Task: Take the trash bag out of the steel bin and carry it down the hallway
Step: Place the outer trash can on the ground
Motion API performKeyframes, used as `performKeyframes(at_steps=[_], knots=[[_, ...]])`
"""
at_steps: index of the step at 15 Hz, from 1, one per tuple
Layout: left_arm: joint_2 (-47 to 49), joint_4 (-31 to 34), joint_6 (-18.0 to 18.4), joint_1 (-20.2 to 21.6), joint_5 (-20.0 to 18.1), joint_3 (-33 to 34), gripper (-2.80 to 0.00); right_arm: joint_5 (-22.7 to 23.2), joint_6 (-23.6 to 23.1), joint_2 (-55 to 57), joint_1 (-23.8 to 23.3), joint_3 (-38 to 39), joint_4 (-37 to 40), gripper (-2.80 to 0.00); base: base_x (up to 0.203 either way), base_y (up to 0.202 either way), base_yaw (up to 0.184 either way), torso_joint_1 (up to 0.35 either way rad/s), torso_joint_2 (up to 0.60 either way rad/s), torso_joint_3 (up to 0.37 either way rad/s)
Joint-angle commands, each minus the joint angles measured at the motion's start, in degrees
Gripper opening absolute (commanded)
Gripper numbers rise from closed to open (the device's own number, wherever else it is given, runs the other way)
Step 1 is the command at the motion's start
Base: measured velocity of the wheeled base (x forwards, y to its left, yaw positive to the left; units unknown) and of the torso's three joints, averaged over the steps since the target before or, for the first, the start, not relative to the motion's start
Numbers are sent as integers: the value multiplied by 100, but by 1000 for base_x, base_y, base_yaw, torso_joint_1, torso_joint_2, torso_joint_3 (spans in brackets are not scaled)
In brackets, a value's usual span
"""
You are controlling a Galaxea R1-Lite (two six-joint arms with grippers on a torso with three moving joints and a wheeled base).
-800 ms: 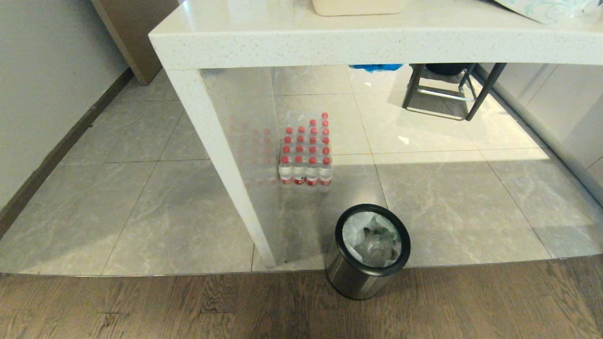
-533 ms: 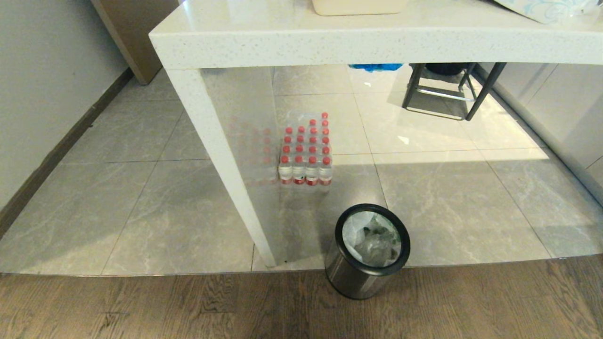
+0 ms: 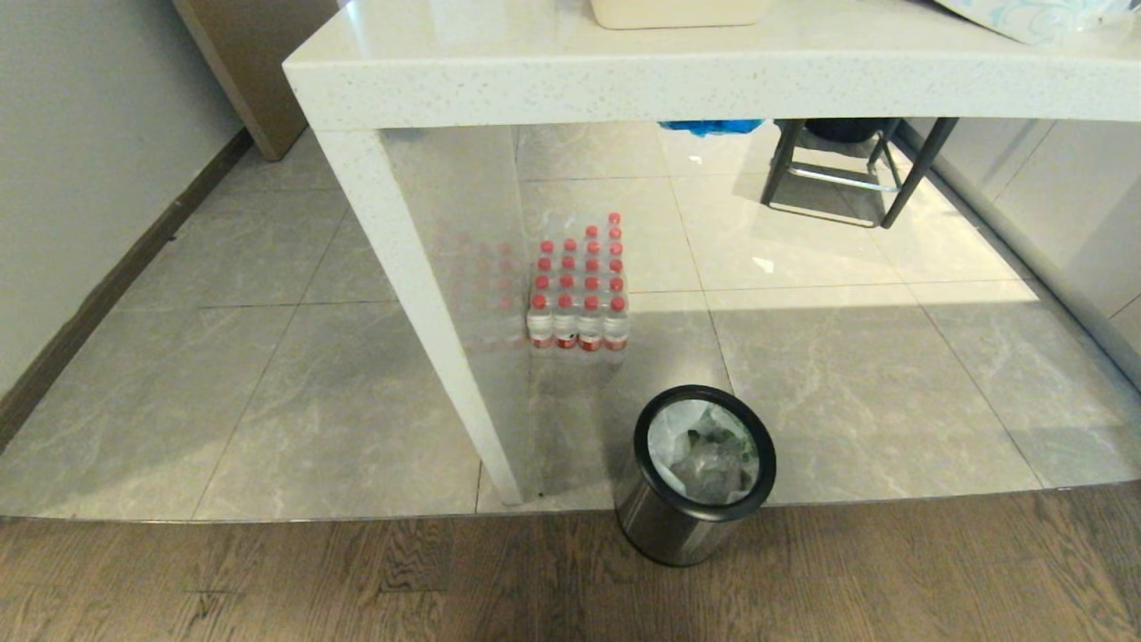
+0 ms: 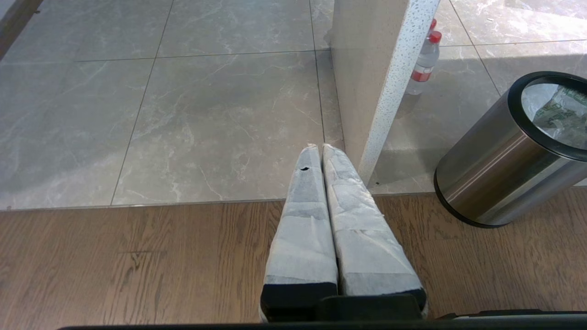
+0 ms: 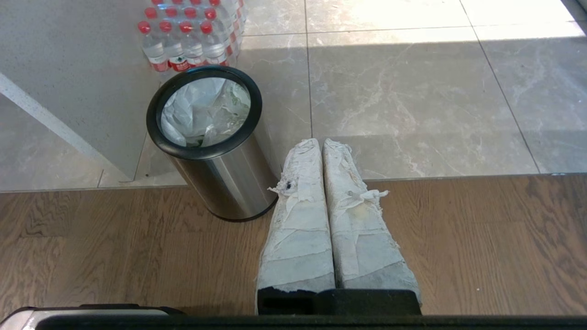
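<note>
I see the trash bag (image 3: 704, 456) crumpled inside the upright steel bin (image 3: 664, 526). Left tool (image 4: 319, 147) and right tool (image 5: 319, 142) are both pressed together, empty.

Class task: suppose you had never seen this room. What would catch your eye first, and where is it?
The shiny steel bin with a black rim stands where grey tile meets brown wood, with a crinkly white plastic bag inside. Behind it, under the white speckled stone table, sits a shrink-wrapped pack of red-capped water bottles.

Left hand (image 4: 322, 145), right hand (image 5: 321, 141): tapered fingers wrapped in frayed white tape, black bases.
</note>
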Motion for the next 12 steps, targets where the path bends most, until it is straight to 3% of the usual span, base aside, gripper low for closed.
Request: performKeyframes(at_steps=[1, 12], knots=[[-1, -4, -1, 0, 0, 0, -280, -2, -30, 5, 2, 0, -17, -280, 0, 0, 0, 0, 0, 0], [-1, -4, -1, 0, 0, 0, -280, 10, -49, 5, 2, -7, 16, -280, 0, 0, 0, 0, 0, 0]])
